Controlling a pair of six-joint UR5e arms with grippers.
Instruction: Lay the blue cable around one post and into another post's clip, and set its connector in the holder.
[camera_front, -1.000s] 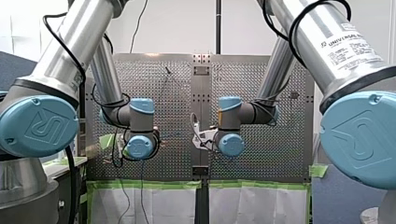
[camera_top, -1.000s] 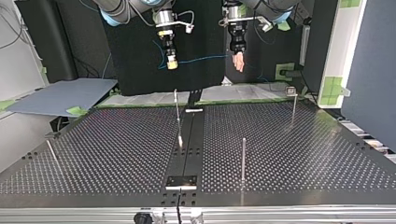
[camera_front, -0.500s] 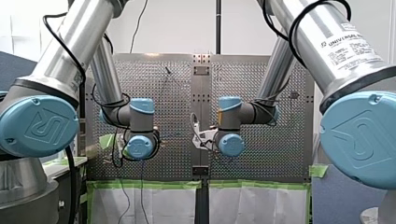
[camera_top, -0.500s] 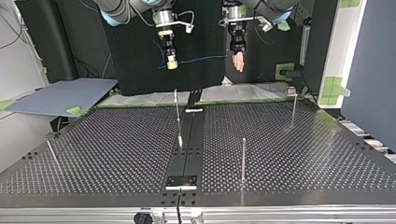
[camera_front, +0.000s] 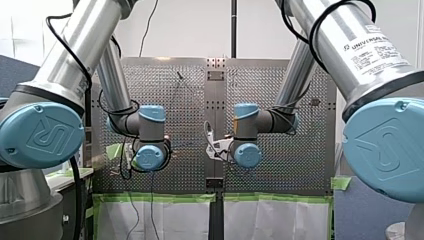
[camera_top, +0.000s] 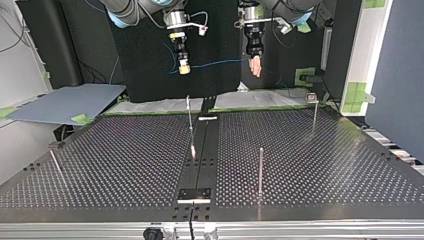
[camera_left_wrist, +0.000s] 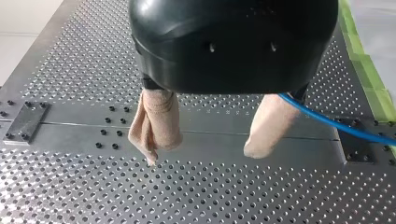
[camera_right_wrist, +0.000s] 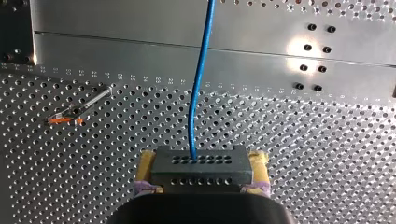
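Connector (camera_right_wrist: 201, 169), black, is clamped between the right gripper's (camera_right_wrist: 201, 161) yellow pads (camera_right_wrist: 145, 161), blue cable (camera_right_wrist: 198, 93) leading ahead. Left gripper's (camera_left_wrist: 205, 140) beige fingers (camera_left_wrist: 270, 122) are spread apart, cable beside one.

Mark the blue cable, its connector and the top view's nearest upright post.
blue cable (camera_right_wrist: 197, 93): right wrist view, mid-run.
connector (camera_right_wrist: 201, 165): right wrist view, perforated black face.
nearest post (camera_top: 260, 170): top view, mid-shaft.

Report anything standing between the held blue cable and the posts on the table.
Nothing visible does. The blue cable runs through open air from the connector in my right end effector to my left end effector, above the table; the posts stand free.
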